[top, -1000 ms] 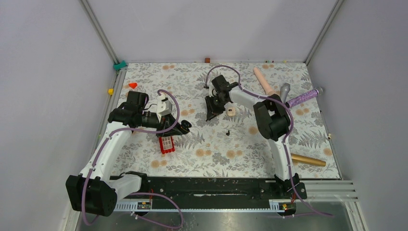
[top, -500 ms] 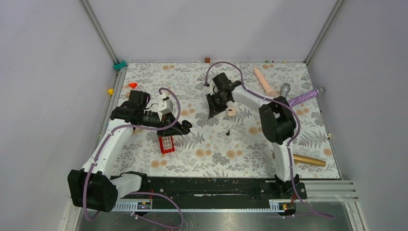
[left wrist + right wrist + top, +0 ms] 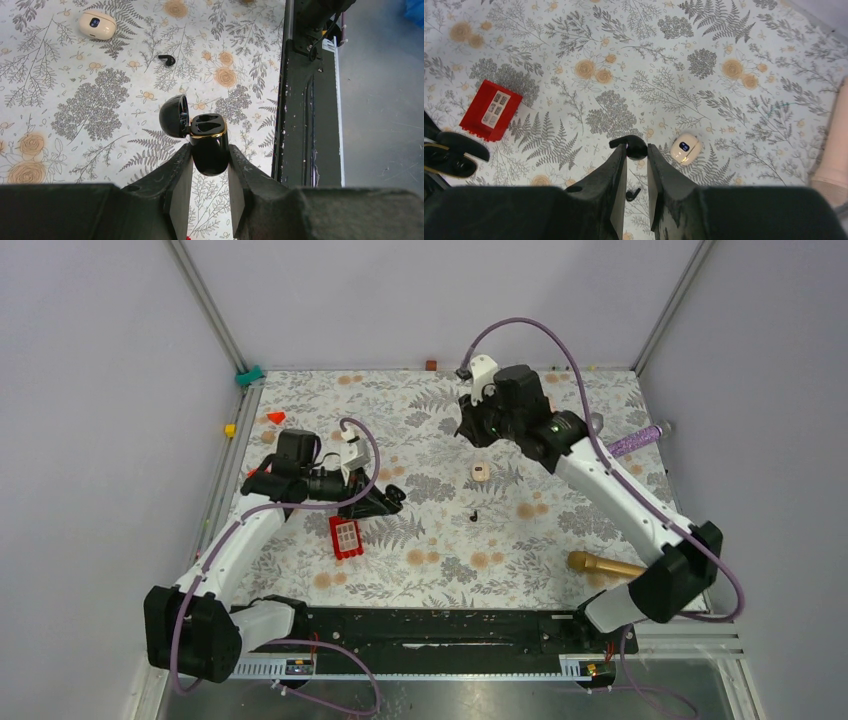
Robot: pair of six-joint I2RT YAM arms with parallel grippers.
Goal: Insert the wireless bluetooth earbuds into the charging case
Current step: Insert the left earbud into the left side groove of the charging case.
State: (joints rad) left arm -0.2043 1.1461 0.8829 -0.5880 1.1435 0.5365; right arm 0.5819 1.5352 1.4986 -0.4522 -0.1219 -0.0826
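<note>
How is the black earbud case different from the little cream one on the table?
The black charging case is glossy black with a gold rim; the cream case is pale with a small dark window. The black charging case has its lid flipped open and both sockets empty; the cream case is closed. The black charging case is pinched in the left claw, while the cream case lies free on the table. Both are small and rounded.
</note>
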